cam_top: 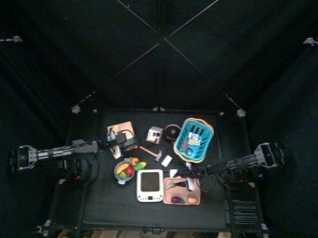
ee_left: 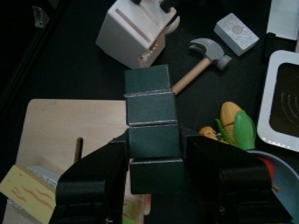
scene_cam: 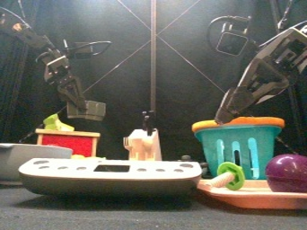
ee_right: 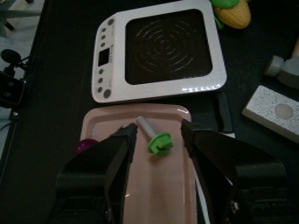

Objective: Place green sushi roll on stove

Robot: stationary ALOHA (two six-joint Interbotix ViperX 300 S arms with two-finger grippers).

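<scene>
We see a white toy screw with a green nut lying on a pink tray [ee_right: 111,166] near the desk's [cam_top: 93,200] front edge, towards its right corner, with a purple ball [scene_cam: 289,170] on the same tray. The right tool [ee_right: 158,150] hangs just above the screw, its jaws spread either side of it and gripping nothing. Beside the tray towards the desk's middle lies a white stove [ee_right: 160,55]. The blue basket [scene_cam: 236,144] stands behind the tray. The left tool [ee_left: 158,171] hovers over the desk's left side, holding a dark green block [ee_left: 152,122] between its jaws. A pale board [ee_left: 70,131] shows under the left tool.
</scene>
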